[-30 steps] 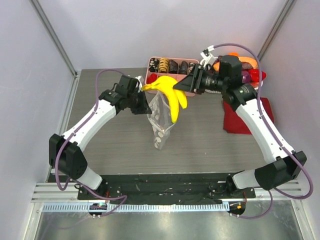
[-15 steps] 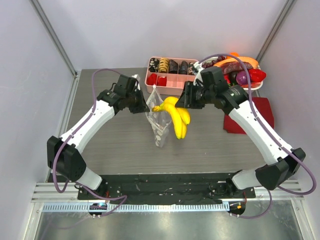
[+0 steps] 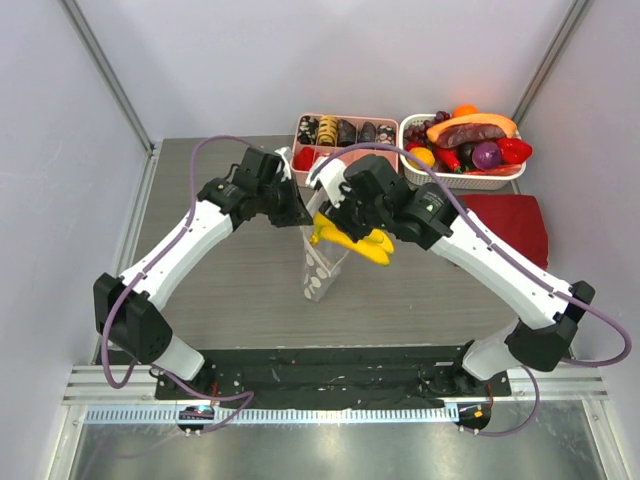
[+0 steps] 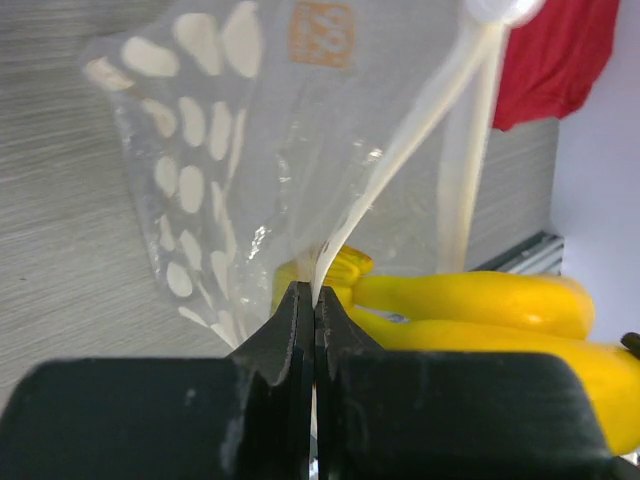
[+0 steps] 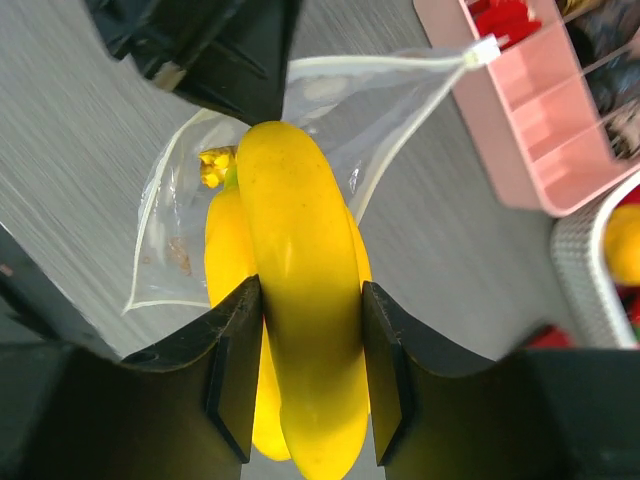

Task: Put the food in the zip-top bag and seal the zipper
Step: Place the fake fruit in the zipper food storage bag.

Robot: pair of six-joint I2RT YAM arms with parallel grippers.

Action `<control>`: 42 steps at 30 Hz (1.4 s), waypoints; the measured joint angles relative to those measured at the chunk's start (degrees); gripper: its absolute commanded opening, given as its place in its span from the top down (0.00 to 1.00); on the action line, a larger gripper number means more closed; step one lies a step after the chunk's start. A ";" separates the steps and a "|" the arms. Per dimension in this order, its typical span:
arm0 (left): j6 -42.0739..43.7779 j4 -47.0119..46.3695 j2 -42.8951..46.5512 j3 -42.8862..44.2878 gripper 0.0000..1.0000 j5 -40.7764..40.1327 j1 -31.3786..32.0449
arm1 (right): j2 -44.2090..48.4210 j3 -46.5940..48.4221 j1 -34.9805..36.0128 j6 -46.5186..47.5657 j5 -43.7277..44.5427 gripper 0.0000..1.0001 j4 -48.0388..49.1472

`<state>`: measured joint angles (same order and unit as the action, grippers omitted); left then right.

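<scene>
clear dotted plastic hangs from the left gripper [image 4: 312, 300], its jaws pinched shut on one lip of the zip-top bag [image 3: 320, 265], which it holds above the table with the mouth uppermost. just to the right, the yellow banana bunch [image 5: 300, 250] is clamped between the fingers of the right gripper [image 3: 348, 212], stem end at the bag's mouth. i judge this to be the loading step: the next move calls for steering the bananas down between the two lips, and the opening looks narrow. the zipper [image 5: 370, 62] is unsealed. whether the stem is truly inside or only behind the plastic is hard to tell; the white basket [image 3: 455, 180] far right holds more toy food, heaped and hard to sort
</scene>
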<state>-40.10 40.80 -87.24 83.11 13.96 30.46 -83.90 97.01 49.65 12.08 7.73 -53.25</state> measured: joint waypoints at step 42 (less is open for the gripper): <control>-8.87 -9.88 -2.19 -7.63 1.00 30.73 -0.11 | 15.32 -43.65 25.64 89.50 29.90 0.09 33.55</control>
<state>-48.97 30.92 -89.43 75.48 44.69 30.35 -68.58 53.36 75.29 101.58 37.63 -19.70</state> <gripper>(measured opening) 0.017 0.864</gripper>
